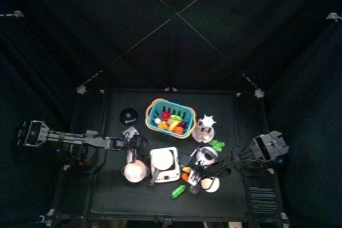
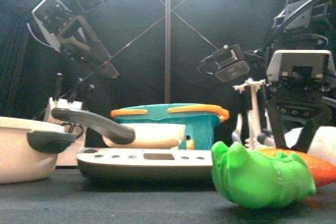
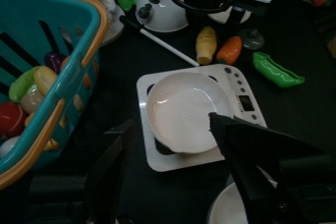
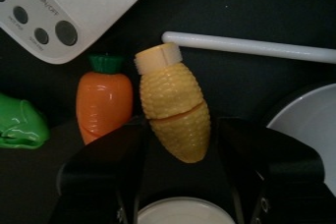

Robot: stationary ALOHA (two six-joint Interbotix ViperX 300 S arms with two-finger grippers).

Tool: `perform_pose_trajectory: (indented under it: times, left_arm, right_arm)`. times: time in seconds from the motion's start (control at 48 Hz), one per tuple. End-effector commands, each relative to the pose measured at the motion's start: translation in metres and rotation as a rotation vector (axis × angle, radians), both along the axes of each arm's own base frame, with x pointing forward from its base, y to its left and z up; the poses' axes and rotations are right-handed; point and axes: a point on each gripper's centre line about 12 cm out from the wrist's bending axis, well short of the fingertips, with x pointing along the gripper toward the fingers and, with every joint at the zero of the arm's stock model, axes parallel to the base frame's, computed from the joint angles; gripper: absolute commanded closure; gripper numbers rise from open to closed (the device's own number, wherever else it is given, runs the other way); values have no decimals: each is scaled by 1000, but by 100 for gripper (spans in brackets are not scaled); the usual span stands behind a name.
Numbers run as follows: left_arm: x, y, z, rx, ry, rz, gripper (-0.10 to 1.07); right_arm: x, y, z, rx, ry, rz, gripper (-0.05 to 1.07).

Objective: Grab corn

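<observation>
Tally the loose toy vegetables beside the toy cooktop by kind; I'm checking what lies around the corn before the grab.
Corn: 1
Carrot: 1
Green pepper: 1
Total: 3

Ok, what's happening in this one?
The right pincer sits low over the corn, jaws open on either side of it, nothing gripped yet. The corn lies on the table beside a carrot, near the toy cooktop. The left pincer hovers open just left of the cooktop, holding nothing.
</observation>
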Motion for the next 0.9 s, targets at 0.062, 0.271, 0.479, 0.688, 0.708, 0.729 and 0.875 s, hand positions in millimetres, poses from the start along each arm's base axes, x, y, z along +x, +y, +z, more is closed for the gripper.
perform_pose_trajectory:
  times: [0.062, 0.271, 0.479, 0.688, 0.708, 0.729, 0.875]
  left_arm:
    - [2, 1, 6, -2, -20, 4, 2]
    - [1, 1, 6, -2, -20, 6, 2]
    - [1, 2, 5, -2, -18, 8, 2]
    - [-6, 7, 9, -5, -43, 29, 2]
    - [-7, 7, 10, -6, -48, 32, 2]
    - [-9, 8, 10, -9, -53, 35, 2]
    - [-10, 9, 12, -21, -70, 44, 2]
  right_arm:
    - [7, 2, 13, 10, -36, 0, 38]
    - [10, 2, 42, -31, -68, 13, 40]
    - [10, 0, 64, -70, -123, 36, 41]
    - [12, -4, 68, -97, -142, 53, 41]
    - [13, -5, 68, -99, -141, 53, 41]
    - [13, -4, 68, -99, -142, 55, 41]
    - [16, -8, 77, -122, -177, 70, 41]
